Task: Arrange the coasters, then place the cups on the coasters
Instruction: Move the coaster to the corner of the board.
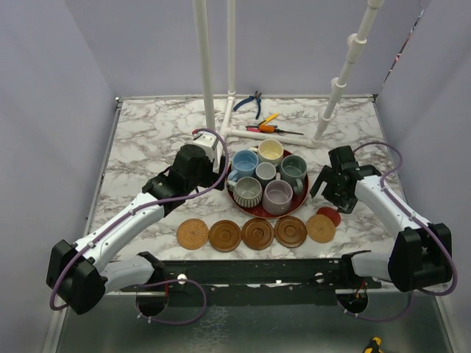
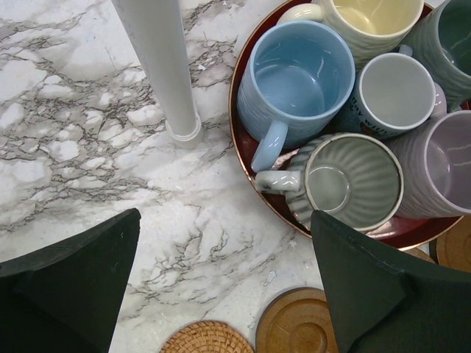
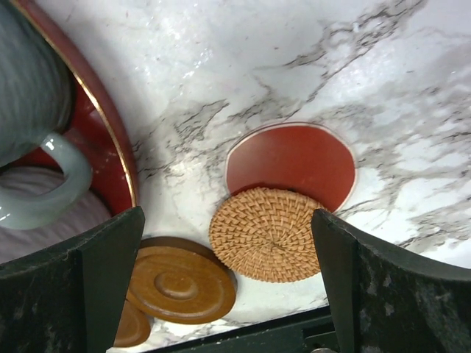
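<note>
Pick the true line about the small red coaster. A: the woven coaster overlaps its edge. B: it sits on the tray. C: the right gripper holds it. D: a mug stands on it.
A: the woven coaster lies across the edge of the small red coaster on the table.

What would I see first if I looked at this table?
Six mugs crowded onto a round red tray in the middle of the marble table. In front of it lies a row of round coasters, and at its right end a woven coaster overlaps a red coaster.
</note>
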Motion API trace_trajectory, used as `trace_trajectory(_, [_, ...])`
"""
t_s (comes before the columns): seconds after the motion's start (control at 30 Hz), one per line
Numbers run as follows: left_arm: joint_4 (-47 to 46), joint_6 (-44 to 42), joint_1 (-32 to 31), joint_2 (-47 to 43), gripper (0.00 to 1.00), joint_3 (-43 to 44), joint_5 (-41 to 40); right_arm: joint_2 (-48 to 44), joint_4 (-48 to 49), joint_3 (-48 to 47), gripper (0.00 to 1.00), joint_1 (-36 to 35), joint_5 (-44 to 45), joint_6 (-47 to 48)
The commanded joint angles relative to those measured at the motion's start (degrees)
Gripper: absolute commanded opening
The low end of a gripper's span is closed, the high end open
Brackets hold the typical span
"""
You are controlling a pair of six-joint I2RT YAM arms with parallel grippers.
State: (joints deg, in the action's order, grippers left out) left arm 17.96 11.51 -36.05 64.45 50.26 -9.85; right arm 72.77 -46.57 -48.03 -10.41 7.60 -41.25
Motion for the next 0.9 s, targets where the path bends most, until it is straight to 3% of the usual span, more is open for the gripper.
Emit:
trace_trajectory(0.0, [-0.88,-0.01,0.19,-1.59,0.99,-0.65,0.59,1.31,-0.63,1.26,1.0,0.05,5.61,0.34])
trace_trajectory(0.87, [-0.83,0.24,0.22,-2.04,0.99,-0.95,2.02,6.36,6.6,9.28,1.0,3.41,1.7,-2.68])
